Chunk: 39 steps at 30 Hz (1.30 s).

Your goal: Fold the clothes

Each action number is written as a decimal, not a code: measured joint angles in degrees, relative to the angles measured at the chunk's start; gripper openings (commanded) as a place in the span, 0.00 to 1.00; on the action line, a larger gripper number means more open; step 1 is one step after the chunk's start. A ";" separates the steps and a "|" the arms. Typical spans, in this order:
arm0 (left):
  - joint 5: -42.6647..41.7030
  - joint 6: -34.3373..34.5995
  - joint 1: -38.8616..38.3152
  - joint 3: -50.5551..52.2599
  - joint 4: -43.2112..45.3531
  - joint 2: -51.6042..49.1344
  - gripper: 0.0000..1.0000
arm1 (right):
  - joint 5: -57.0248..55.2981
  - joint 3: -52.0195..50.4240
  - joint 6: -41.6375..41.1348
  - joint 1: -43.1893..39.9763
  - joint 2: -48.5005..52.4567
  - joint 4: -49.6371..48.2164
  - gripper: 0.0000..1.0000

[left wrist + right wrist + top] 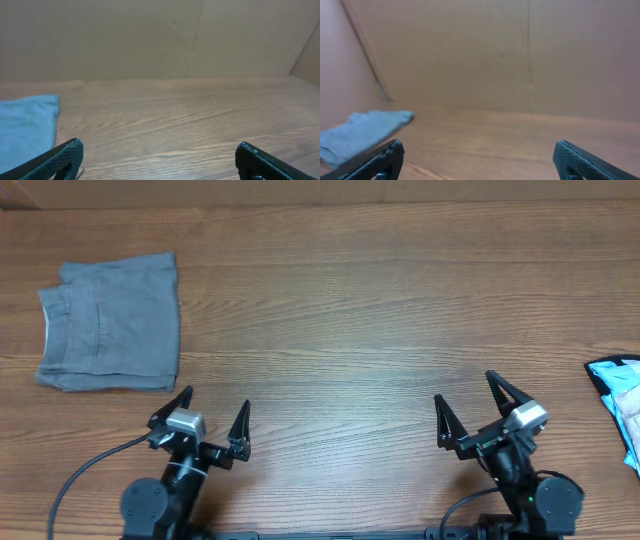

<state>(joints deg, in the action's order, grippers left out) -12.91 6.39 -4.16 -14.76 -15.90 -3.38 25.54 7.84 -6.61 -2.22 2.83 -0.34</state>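
Raised well above the near edge of the table, I held my left pincer and my right pincer spread wide, with nothing between the fingers of either one. The pale shorts I was meant to fold were not in any of my views, so I could not tell where they lay, which way their waistband pointed, or how their long axis ran. What I could see was a pair of grey shorts, already folded into a neat block at the far left, just beyond my left pincer, and a light-blue printed item cut off by the right edge, well apart from the grey pair. The wood between them was bare. I judged that folding had not begun. The next move called for the pale shorts to reach the middle of the table, laid flat and spread, before either pincer could take an edge.
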 measured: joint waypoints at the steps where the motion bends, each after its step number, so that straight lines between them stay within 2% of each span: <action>1: 0.02 -0.44 0.00 -2.43 -1.79 -1.27 1.00 | 0.20 1.97 -0.22 0.00 1.20 0.94 1.00; 6: 0.07 -1.27 0.00 -15.32 -11.45 -12.81 1.00 | 1.20 13.75 -1.31 0.00 12.63 9.35 1.00; 15: 0.07 -2.10 0.00 -43.25 -32.35 -41.11 1.00 | -3.45 42.75 -1.95 0.00 48.09 40.02 1.00; 21: 0.02 -2.10 0.00 -55.87 -42.45 -55.39 1.00 | -4.81 58.82 -1.33 0.00 68.00 52.30 1.00; 29: -0.02 -2.12 0.00 -57.66 -48.33 -64.46 1.00 | -9.92 70.23 -4.13 -3.28 81.26 57.64 1.00; 35: -0.22 -2.12 0.00 -57.66 -49.22 -66.40 1.00 | -21.07 75.89 -12.39 -16.83 86.71 55.06 1.00; 39: -0.22 -2.12 0.00 -57.66 -48.87 -66.40 1.00 | -24.37 76.17 -17.22 -27.85 89.96 52.19 0.93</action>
<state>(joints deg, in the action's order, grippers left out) -13.13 4.27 -4.16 -72.42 -64.77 -69.78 1.17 84.01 -23.83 -30.06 92.79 51.86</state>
